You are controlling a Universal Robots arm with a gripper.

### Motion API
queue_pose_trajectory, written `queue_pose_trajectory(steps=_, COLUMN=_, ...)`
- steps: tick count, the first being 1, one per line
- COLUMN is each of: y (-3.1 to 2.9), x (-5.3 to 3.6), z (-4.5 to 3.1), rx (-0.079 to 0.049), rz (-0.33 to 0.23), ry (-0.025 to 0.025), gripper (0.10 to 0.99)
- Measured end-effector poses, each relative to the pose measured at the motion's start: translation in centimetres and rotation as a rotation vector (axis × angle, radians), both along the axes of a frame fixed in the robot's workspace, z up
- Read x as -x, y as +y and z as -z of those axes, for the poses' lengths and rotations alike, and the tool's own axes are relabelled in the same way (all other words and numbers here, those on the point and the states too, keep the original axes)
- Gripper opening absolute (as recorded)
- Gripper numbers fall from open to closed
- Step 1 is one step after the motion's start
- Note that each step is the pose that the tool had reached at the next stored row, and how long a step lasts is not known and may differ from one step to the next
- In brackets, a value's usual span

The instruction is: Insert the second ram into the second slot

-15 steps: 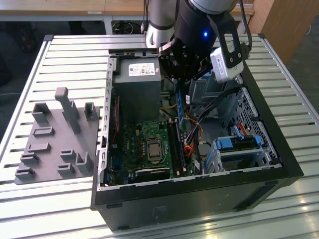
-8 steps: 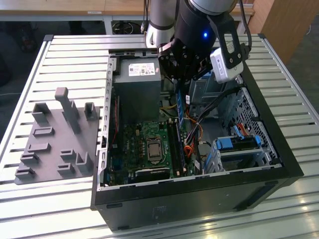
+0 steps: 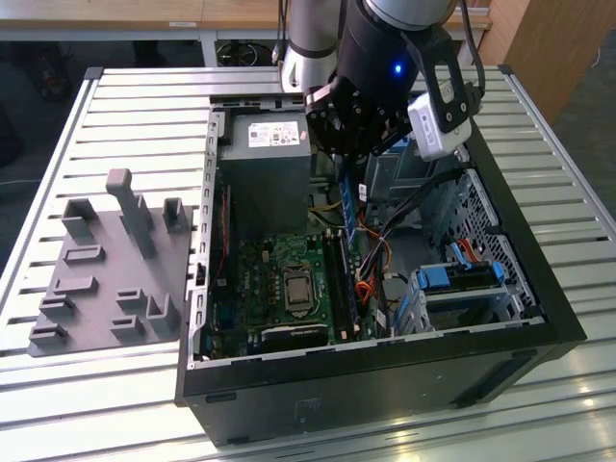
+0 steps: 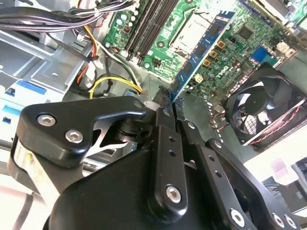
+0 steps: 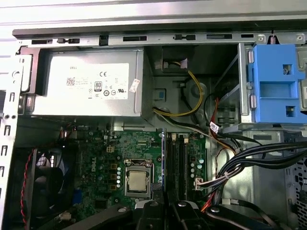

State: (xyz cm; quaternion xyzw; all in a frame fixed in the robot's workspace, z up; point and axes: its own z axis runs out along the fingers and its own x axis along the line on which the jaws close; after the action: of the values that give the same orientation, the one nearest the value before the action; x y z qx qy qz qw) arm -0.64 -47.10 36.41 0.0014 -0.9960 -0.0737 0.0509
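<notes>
Open computer case [image 3: 539,318] lies on its side on a slatted metal table [image 3: 115,115], interior facing up. A grey moulded fixture [image 3: 106,260] sits on the table at the exterior view's left, just beside the case.

The gripper [image 3: 348,162] hangs over the middle of the case, near the grey power supply [image 3: 265,159]. Jaws are narrow, pinched on the second ram [image 3: 350,207], a thin blue stick. In the exterior view the stick hangs long-axis down from the gripper, its lower end over the memory slots [image 3: 339,284] on the green motherboard [image 3: 279,289].

In the second wrist view the black fingers [image 4: 165,143] clamp one end of the second ram [image 4: 201,52], and the stick runs out from the gripper [image 4: 172,98] toward the board. There it shows against the board beside the processor socket [image 4: 192,33], apart from the memory slots [image 4: 144,24], so it is not seated. Whether a slot already holds a stick cannot be told.

Black case fan [image 4: 264,108] sits at the board's edge. Yellow cables [image 4: 112,84] loop near the gripper. In the first wrist view a chunky light-blue drive-bay latch [image 5: 278,88] sits well apart from the memory slots [image 5: 176,158], with the power supply [image 5: 88,81] beyond the board.
</notes>
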Motion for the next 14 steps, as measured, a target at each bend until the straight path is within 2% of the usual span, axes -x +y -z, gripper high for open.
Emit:
queue_pose_trajectory(steps=3, y=0.0, x=0.0, z=0.12, rx=0.0, rz=0.0, ry=-0.0029, gripper=0.137)
queue_pose_trajectory(steps=6, y=0.0, x=0.0, z=0.28, rx=0.001, rz=0.0, ry=-0.0122, gripper=0.137)
queue_pose_trajectory(steps=8, y=0.0, x=0.0, z=0.37, rx=0.002, rz=-0.001, ry=-0.0163, gripper=0.137)
queue_pose_trajectory(steps=14, y=-0.01, x=0.01, z=0.65, rx=0.004, rz=-0.015, ry=-0.0174, gripper=0.137)
